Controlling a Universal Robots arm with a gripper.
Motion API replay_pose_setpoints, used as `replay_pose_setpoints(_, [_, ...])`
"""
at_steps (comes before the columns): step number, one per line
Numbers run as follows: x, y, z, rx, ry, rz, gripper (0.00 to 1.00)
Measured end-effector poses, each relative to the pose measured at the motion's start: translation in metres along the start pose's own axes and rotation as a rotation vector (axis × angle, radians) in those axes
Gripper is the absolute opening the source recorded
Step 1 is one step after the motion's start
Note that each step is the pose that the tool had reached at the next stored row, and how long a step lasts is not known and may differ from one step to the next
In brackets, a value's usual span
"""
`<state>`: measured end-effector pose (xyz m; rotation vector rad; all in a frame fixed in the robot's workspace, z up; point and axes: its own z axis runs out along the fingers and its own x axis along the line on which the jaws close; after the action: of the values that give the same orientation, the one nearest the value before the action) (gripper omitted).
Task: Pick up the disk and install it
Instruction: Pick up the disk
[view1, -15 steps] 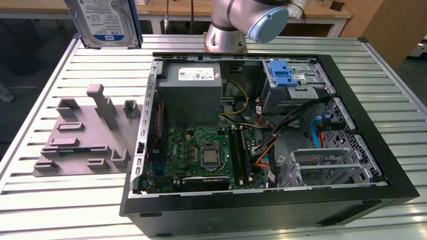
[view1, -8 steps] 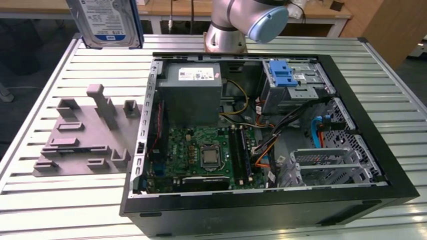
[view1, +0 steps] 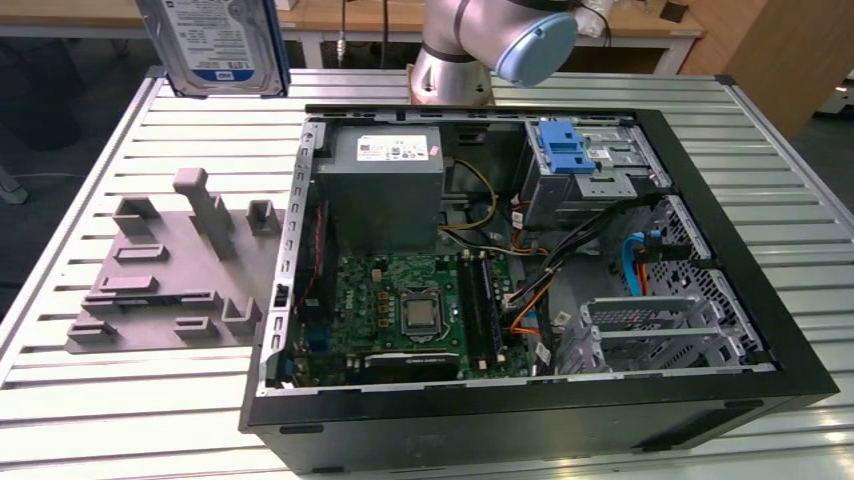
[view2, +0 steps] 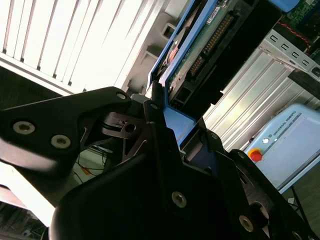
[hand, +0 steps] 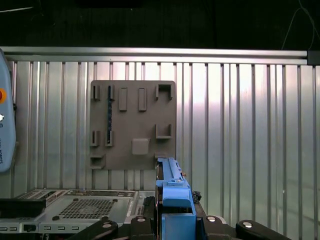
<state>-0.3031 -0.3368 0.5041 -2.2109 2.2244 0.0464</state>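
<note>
We see the flat silver hard disk in its blue plastic rail frame (view1: 214, 45) gripped in the part-open jaws above the slatted metal tabletop's (view1: 134, 420) far corner, picked up but not yet installed in the open black computer case (view1: 534, 400).

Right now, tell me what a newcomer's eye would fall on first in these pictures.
The silver rectangular hard disk in its blue plastic frame hangs at the exterior view's upper left, clamped in the black fingers. The open black computer case lies on the slatted metal table, beside a grey fixture plate.
</note>
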Motion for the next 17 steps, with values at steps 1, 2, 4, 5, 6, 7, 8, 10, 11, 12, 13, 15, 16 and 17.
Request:
replay_pose_setpoints(1, [0.0,-0.0003,0.0,0.0001,0.0,0.0,0.36])
replay_pose_setpoints(2, [0.0,-0.0006,0.0,0.0,0.0,0.0,0.36])
replay_pose_setpoints(4, [0.0,-0.0013,0.0,0.0,0.0,0.0,0.36])
replay_pose_setpoints(5, [0.0,-0.0016,0.0,0.0,0.0,0.0,0.36])
replay_pose_setpoints(6, [0.0,-0.0019,0.0,0.0001,0.0,0.0,0.36])
replay_pose_setpoints(7, [0.0,-0.0022,0.0,0.0,0.0,0.0,0.36])
replay_pose_setpoints(8, [0.0,-0.0025,0.0,0.0,0.0,0.0,0.36])
replay_pose_setpoints(10, [0.0,-0.003,0.0,0.0001,-0.0001,0.0,0.36])
replay_pose_setpoints(11, [0.0,-0.0033,0.0,0.0001,0.0,0.0,0.36])
replay_pose_setpoints(12, [0.0,-0.0036,0.0,0.0001,-0.0001,0.0,0.36])
replay_pose_setpoints(13, [0.0,-0.0039,0.0,0.0001,-0.0001,0.0,0.36])
replay_pose_setpoints(15, [0.0,-0.0045,-0.0001,0.0,0.0,0.0,0.36])
replay_pose_setpoints(16, [0.0,-0.0047,-0.0001,0.0,0.0,0.0,0.36])
replay_pose_setpoints(17, [0.0,-0.005,0.0,0.0001,-0.0001,0.0,0.36])
